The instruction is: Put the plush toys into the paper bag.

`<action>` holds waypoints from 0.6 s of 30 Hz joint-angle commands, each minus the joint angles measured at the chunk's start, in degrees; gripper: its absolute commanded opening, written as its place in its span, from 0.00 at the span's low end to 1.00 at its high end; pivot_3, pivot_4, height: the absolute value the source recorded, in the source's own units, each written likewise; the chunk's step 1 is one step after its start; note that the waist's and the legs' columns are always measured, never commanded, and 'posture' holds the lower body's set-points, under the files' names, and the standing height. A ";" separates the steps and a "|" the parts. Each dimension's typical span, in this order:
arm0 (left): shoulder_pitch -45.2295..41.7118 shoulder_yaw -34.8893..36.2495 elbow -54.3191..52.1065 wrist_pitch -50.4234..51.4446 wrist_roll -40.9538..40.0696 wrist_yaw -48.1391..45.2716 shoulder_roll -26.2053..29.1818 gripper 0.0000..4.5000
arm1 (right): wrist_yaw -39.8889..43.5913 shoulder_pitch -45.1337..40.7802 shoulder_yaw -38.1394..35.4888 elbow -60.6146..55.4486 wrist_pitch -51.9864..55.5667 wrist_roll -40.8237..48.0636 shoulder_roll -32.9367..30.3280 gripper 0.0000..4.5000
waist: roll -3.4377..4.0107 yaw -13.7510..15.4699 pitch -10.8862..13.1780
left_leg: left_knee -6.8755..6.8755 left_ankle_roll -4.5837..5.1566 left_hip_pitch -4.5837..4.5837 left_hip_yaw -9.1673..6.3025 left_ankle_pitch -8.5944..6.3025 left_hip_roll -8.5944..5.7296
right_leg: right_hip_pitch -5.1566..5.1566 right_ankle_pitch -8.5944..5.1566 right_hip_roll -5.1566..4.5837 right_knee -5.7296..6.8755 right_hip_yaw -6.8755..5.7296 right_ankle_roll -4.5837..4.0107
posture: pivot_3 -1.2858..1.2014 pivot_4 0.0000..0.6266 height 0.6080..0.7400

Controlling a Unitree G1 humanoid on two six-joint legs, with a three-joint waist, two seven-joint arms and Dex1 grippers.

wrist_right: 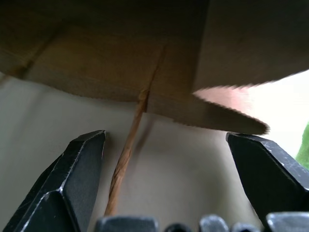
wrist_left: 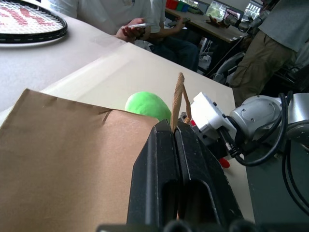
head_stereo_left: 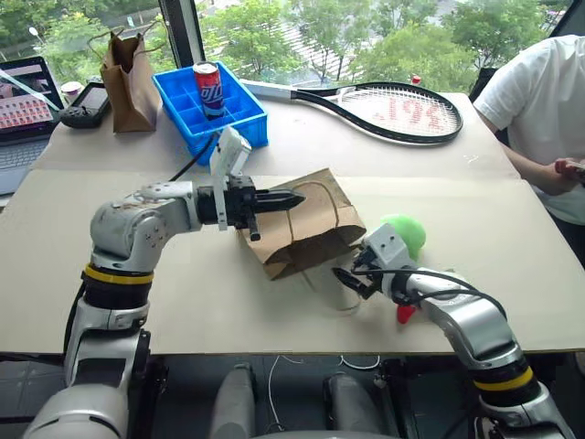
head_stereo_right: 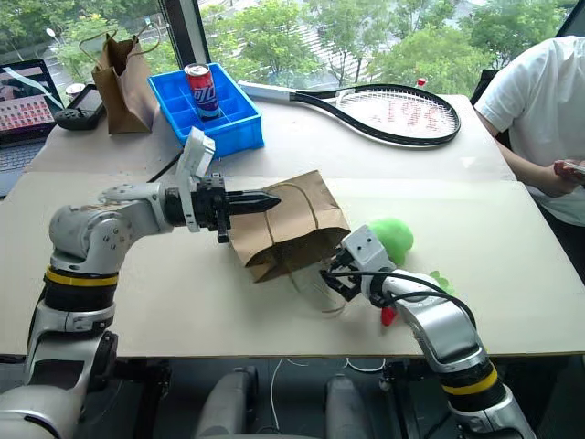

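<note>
Bag mouth being readied — toys still outside

Left end effector (head_stereo_left: 294,198) pinches the paper bag's (head_stereo_left: 306,229) thin handle (wrist_left: 177,99); right end effector (head_stereo_left: 350,277) gapes empty — flimsy kraft, take its lower handle.

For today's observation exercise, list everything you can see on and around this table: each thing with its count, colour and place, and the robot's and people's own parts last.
paper bag: one, tan, lying mid-table, one handle pinched by the left gripper
green plush toy: one, light green, right of the bag
red plush toy: one, red, partly hidden under the right arm
smaller paper bag: one, darker brown, upright, far left
blue tray: one, beside that bag
soda can: one, red and blue, standing in the tray
tennis racket: one, black, far side
laptop: one, far left edge
table: one, beige
left gripper: shut on the handle
right gripper: open, at the bag's mouth
person: white shirt, seated far right
</note>
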 commanded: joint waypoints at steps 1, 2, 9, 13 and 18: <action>0.54 -0.83 -3.05 -1.90 0.73 0.91 -1.00 0.00 | 1.02 0.87 -7.82 -5.15 2.53 4.13 0.33 0.98 | 0.00 0.14 0.00 | 0.00 -0.01 0.00 0.00 0.00 0.00 | 0.01 -0.06 0.00 -0.01 0.00 -0.11 | 0.52 0.24 0.96; 0.87 -1.22 -2.82 -2.18 1.07 1.26 -1.46 0.00 | 1.26 0.58 -9.52 -5.99 3.90 6.13 1.30 0.98 | 0.00 0.14 0.00 | 0.00 -0.01 0.02 0.00 0.00 0.00 | 0.01 -0.07 0.01 -0.01 0.00 -0.15 | 0.52 0.24 0.96; -0.14 -1.78 -0.91 -3.57 2.36 1.82 -3.22 0.00 | 2.79 -1.18 -15.78 -11.23 11.60 15.84 3.85 0.98 | 0.00 -0.15 0.00 | 0.00 -0.01 0.06 -0.03 0.00 0.02 | 0.01 -0.06 0.05 0.06 0.02 -0.12 | 0.52 0.24 0.96; -1.09 -0.30 -0.56 -3.01 1.46 1.87 -2.98 0.00 | 0.55 -4.48 -23.89 -9.71 12.16 16.73 1.08 0.98 | 0.00 -0.04 0.00 | 0.00 0.00 0.04 -0.03 0.01 0.00 | 0.01 -0.05 0.03 0.04 0.02 -0.11 | 0.52 0.24 0.96; -2.86 0.63 -0.39 -2.63 0.74 2.68 -3.90 0.00 | -0.05 -7.03 -22.02 0.46 7.73 10.26 -4.70 0.98 | 0.00 0.23 0.00 | 0.00 -0.01 0.05 -0.03 0.00 -0.01 | 0.05 -0.14 0.03 -0.02 0.02 -0.27 | 0.52 0.24 0.96</action>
